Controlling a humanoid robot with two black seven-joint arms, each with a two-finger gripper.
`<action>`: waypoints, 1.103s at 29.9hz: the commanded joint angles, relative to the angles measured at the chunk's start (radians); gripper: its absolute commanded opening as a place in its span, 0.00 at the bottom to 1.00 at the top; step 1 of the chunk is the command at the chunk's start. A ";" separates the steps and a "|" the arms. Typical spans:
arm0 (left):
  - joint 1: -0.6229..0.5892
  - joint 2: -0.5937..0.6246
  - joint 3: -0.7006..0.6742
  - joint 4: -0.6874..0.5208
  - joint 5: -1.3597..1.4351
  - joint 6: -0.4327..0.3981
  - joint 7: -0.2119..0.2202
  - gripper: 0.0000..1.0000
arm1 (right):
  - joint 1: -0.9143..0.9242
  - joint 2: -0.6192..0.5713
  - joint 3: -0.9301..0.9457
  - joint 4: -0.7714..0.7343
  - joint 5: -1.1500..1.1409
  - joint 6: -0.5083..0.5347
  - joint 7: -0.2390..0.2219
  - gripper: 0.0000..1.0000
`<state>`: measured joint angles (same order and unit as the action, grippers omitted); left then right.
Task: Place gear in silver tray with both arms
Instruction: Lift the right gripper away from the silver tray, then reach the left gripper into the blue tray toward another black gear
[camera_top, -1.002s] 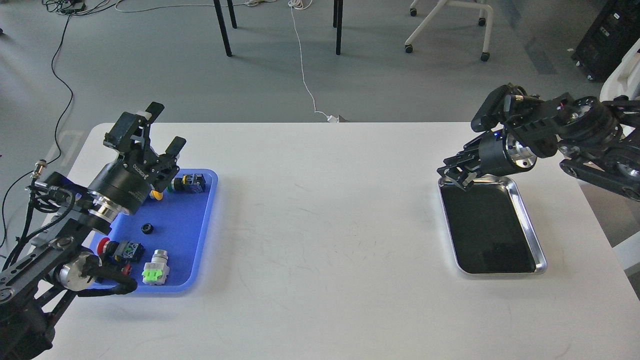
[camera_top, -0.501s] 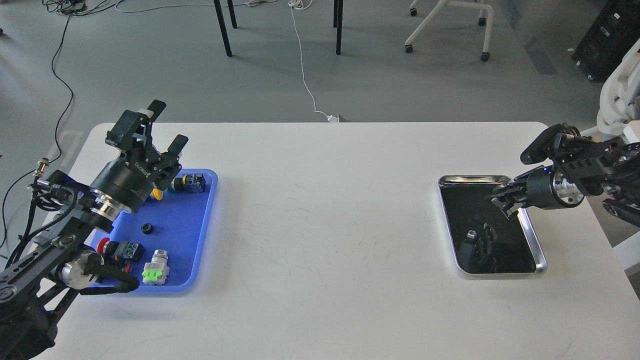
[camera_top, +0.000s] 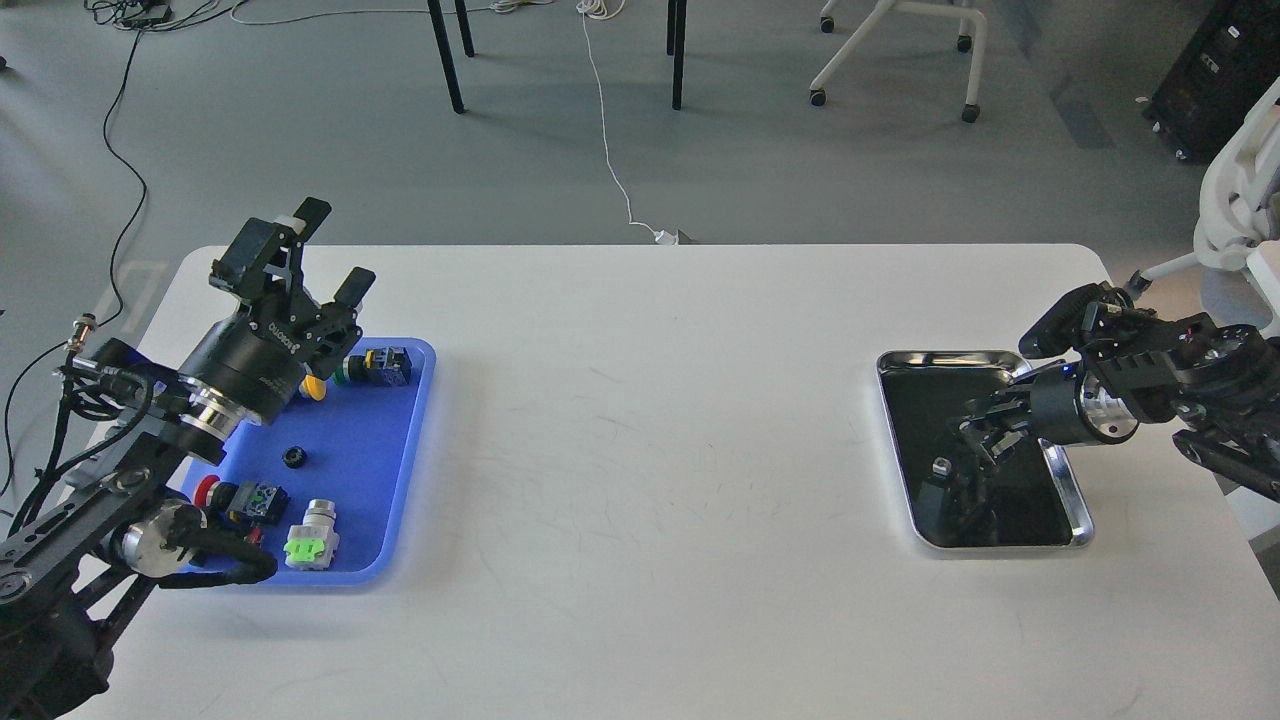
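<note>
The gear is small and black and lies in the blue plastic tray at the table's left. My left gripper is open and empty, held above the blue tray's far end, well above and behind the gear. The silver tray sits at the right with a small part in it; its dark bottom mirrors my right arm. My right gripper reaches in from the right and hangs low over the tray's middle. It is small and dark, so its fingers cannot be told apart.
The blue tray also holds a yellow-and-green switch, a red push-button and a green-and-white part. Bare white table lies between the trays. Chair legs and cables are on the floor beyond.
My right arm has come down from the silver tray's far-left corner, swung right, and now reaches low over the tray's middle. My left arm has hardly moved.
</note>
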<state>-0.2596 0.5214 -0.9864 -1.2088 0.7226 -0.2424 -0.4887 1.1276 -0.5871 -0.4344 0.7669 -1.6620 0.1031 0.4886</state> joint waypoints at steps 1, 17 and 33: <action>-0.001 0.000 0.000 0.000 0.000 0.000 0.000 0.98 | 0.009 -0.006 0.002 0.006 0.004 0.000 0.000 0.77; -0.001 0.006 0.017 -0.026 0.015 -0.003 0.000 0.98 | -0.015 -0.060 0.296 0.161 0.911 0.015 0.000 0.97; -0.013 0.227 0.175 -0.143 1.056 0.006 0.000 0.98 | -0.354 0.033 0.648 0.134 1.736 0.334 0.000 0.97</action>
<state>-0.2594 0.6698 -0.8535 -1.3349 1.5919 -0.2398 -0.4887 0.8102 -0.5555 0.1774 0.9121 0.0542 0.4226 0.4888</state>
